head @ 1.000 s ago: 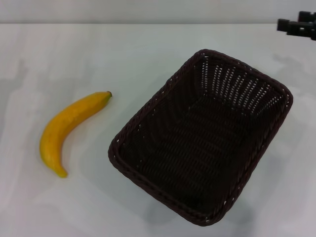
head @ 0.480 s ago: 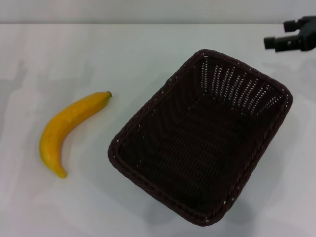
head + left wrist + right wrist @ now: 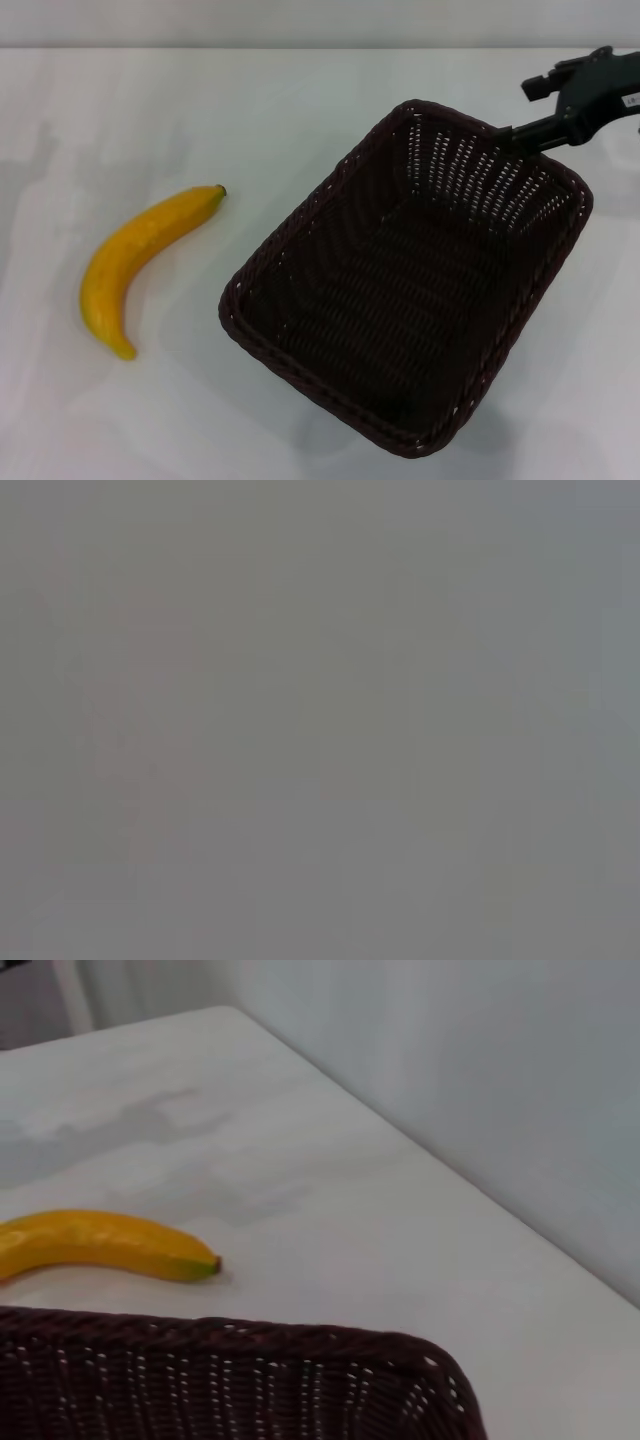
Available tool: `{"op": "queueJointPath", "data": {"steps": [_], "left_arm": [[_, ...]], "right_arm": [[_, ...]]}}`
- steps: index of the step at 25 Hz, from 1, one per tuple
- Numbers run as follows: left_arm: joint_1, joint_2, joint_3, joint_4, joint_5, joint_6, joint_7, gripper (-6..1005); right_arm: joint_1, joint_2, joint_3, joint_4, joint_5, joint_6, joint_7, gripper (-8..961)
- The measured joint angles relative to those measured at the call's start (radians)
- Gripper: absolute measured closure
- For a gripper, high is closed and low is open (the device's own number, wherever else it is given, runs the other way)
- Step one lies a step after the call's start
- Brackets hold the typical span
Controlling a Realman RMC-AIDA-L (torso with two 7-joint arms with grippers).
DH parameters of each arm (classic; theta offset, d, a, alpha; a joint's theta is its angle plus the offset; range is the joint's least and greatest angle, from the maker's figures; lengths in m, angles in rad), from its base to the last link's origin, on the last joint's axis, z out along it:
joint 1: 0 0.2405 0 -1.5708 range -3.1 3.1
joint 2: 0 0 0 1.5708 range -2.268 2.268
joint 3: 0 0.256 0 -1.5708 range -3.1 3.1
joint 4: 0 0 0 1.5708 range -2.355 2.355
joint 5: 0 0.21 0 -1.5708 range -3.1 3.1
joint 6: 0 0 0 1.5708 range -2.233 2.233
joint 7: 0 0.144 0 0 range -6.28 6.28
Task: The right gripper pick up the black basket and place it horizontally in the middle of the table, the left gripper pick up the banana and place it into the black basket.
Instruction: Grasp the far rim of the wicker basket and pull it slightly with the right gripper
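The black basket (image 3: pixel 400 290) lies at an angle on the right half of the white table (image 3: pixel 200 110), empty. The banana (image 3: pixel 135 262) lies on the table to its left, apart from it. My right gripper (image 3: pixel 522 108) comes in from the upper right, open, at the basket's far right rim, with one finger just over the rim. The right wrist view shows the basket's braided rim (image 3: pixel 250 1345) close up and the banana (image 3: pixel 100 1243) beyond it. My left gripper is out of view; the left wrist view is plain grey.
The table's far edge (image 3: pixel 300 47) meets a pale wall. Bare tabletop lies between the banana and the basket.
My right gripper has moved left and down from the upper right corner to the basket's far right rim. The basket and banana have not moved.
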Motion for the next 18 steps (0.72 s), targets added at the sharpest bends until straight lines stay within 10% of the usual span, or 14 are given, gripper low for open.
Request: {"op": "queueJointPath", "data": {"steps": [18], "left_arm": [[0.003,0.000,0.000,-0.004,0.001,-0.006,0.000,121]], "right_arm": [[0.059,0.030,0.004,0.117,-0.077,-0.071,-0.012,198]]}}
